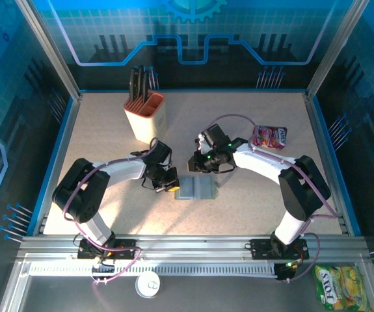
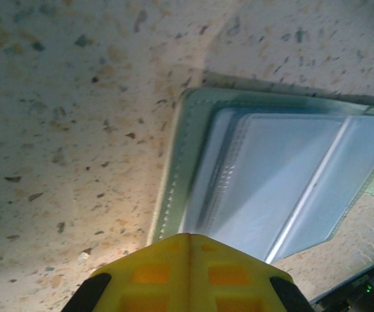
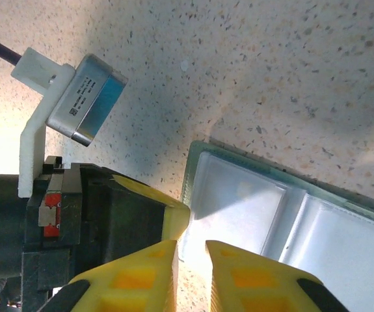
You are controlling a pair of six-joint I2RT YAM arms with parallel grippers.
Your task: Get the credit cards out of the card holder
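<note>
Left claw (image 2: 190,250) — pressed together — touches the card holder (image 2: 271,175) at its edge; right claw (image 3: 191,253), slightly apart, just beside it.

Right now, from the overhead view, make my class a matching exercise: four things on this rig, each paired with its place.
Things:
1. grey-blue soft card holder
2. beige knife block
3. pink-red snack packet
4. yellow-green packet

Places:
A. far side of the table, left of centre
B. off the table, near right corner
C. table centre, lying open
D. right half of the table

Pairs: 1-C, 2-A, 3-D, 4-B
</note>
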